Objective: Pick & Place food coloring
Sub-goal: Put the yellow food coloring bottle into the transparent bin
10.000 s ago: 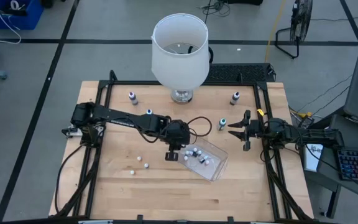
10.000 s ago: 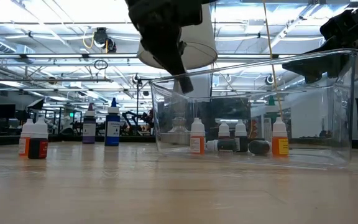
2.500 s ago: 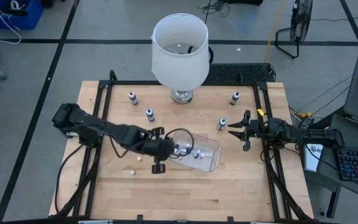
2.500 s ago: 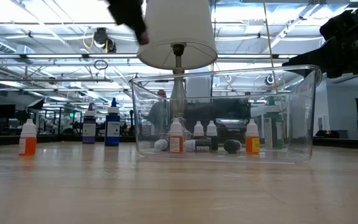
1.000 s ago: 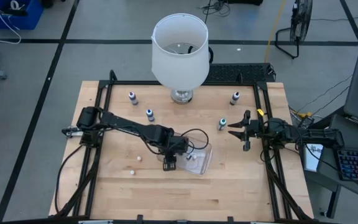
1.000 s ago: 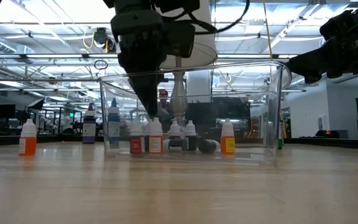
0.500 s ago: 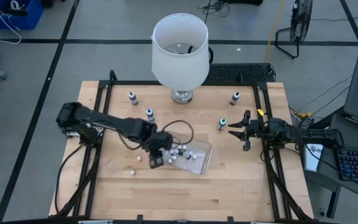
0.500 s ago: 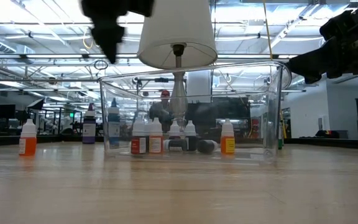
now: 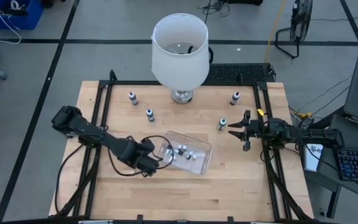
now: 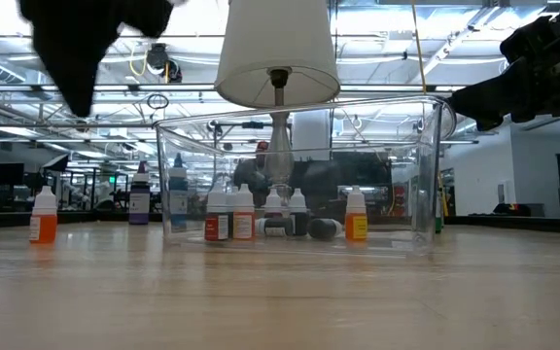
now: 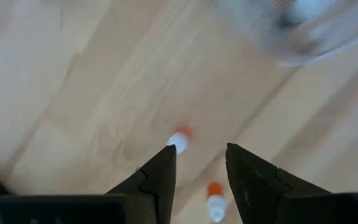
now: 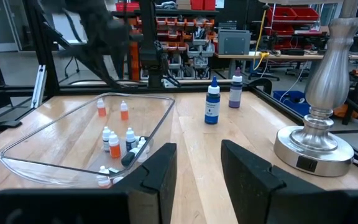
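Observation:
The food coloring is a set of tiny dropper bottles. Several stand or lie in the clear plastic tub [image 9: 190,153], and they also show in the low view [image 10: 243,212]. Two orange ones [image 11: 179,139] [image 11: 214,200] stand on the bare wood left of the tub. My left gripper [image 9: 149,164] hangs open above these two, fingers pointing down, touching nothing. It is a dark blur in the low view [image 10: 76,58]. My right gripper [image 9: 236,129] waits open and empty by the table's right edge.
A white lampshade on a metal base [image 9: 179,53] stands at the far middle. Loose bottles stand at the far left [image 9: 133,97] [image 9: 150,114] and far right [image 9: 235,98] [image 9: 222,124]. A black frame [image 9: 104,93] rims the table. Bare wood lies along the near edge.
My left gripper has gone from above the tub toward the table's left and near edges, ending above the two orange bottles on the wood. The tub and the bottles in it have shifted toward the table's left edge.

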